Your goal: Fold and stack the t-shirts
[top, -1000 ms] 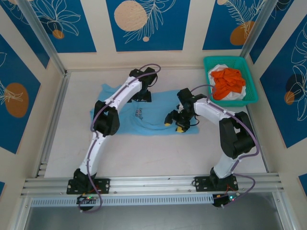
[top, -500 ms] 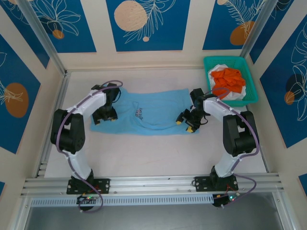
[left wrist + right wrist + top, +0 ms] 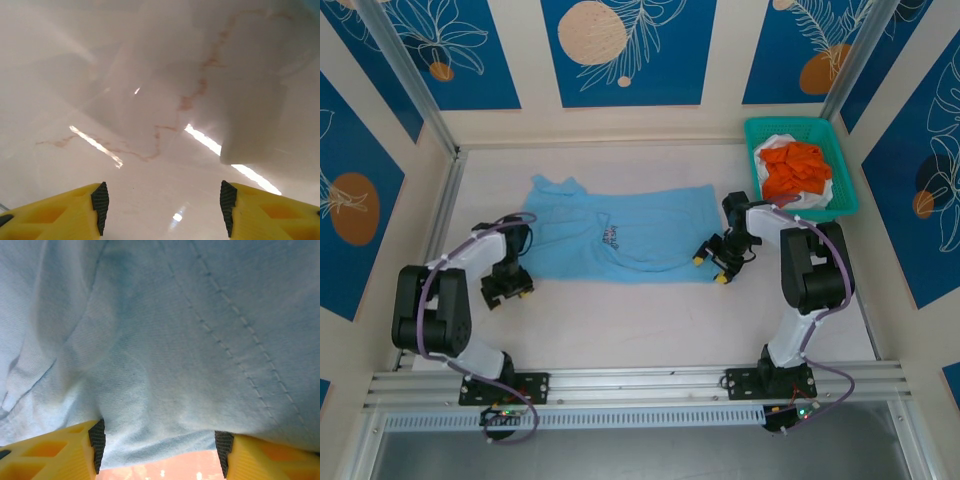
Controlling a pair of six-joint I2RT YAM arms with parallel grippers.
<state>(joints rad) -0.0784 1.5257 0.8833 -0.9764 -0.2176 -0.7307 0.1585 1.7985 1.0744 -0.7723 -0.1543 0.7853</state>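
Observation:
A light blue t-shirt (image 3: 620, 235) with a small dark chest print lies spread flat on the table. My left gripper (image 3: 505, 290) sits just off its left edge, low over bare table; in the left wrist view this left gripper (image 3: 164, 207) is open with nothing between the yellow fingers (image 3: 55, 212). My right gripper (image 3: 712, 268) is at the shirt's near right corner. In the right wrist view the right gripper (image 3: 159, 445) stands open, and the blue cloth (image 3: 165, 355) and its hem lie between the wide-apart fingers (image 3: 50, 452). An orange t-shirt (image 3: 794, 168) lies on a white t-shirt (image 3: 817, 200) in the basket.
The teal lattice basket (image 3: 798, 122) stands at the back right corner. Aluminium rails run along the left side (image 3: 428, 255) and the front (image 3: 640, 380). Bare table (image 3: 640, 320) lies between the shirt and the front rail.
The left arm swung from the shirt's far edge out to the left and down onto bare table. The right gripper slid right to the shirt's near right corner. The shirt lies about as flat as before.

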